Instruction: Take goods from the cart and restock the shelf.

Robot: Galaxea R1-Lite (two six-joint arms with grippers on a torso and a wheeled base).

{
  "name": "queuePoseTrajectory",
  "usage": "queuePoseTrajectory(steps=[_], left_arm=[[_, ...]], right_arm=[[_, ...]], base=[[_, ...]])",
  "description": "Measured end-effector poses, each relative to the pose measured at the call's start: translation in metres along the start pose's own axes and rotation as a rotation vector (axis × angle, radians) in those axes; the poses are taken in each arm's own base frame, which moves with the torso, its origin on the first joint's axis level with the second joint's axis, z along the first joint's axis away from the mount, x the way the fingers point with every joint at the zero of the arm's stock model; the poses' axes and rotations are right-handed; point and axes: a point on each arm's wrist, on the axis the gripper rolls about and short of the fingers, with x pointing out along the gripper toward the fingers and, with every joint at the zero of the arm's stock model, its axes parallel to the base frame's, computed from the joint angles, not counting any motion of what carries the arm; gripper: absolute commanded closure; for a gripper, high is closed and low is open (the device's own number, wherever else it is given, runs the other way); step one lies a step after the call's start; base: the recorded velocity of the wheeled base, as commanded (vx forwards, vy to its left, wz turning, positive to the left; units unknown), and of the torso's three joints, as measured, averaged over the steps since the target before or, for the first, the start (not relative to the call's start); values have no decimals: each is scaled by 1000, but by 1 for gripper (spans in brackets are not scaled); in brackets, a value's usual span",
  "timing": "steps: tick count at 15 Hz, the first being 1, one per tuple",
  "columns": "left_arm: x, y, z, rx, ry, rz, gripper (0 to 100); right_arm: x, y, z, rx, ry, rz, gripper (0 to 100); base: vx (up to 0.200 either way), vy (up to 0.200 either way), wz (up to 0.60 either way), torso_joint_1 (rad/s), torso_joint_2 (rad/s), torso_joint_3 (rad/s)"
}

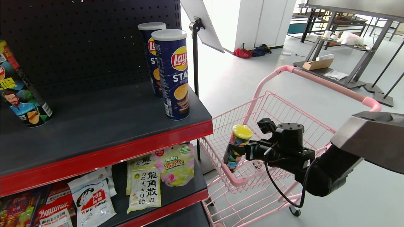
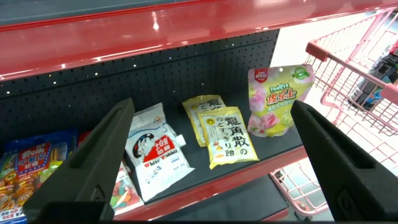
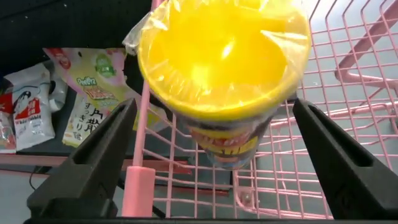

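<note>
Presently, head view: right gripper [image 1: 240,148] open around yellow-lid can [image 1: 235,143] standing in pink cart [image 1: 328,84] beside dark, red-edged shelf [image 1: 104,119]; grey floor [image 1: 240,78], metal tables [image 1: 356,8] behind.
Left wrist view: left gripper [image 2: 212,102] jaws spread, nothing betw. them, facing lower shelf [image 2: 193,186] w/ snack bags [image 2: 230,134].
Right wrist view: can sits betw. the fingers [image 3: 93,162], above cart wire.

Logo print on blue cans [image 1: 173,74]; Japanese characters on yellow bags [image 1: 143,186]
</note>
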Motion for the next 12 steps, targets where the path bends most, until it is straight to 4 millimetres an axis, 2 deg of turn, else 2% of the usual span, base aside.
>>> queuePoseTrajectory(steps=[7, 8, 12], left_arm=[[0, 0, 0, 0, 0, -1, 0], [0, 0, 0, 0, 0, -1, 0], [0, 0, 0, 0, 0, -1, 0]], right_arm=[[30, -7, -3, -10, -24, 1, 0], [33, -8, -3, -14, -39, 1, 100], [38, -10, -11, -15, -55, -7, 100]], base=[[0, 0, 0, 0, 0, 0], [0, 0, 0, 0, 0, 0], [0, 0, 0, 0, 0, 0]])
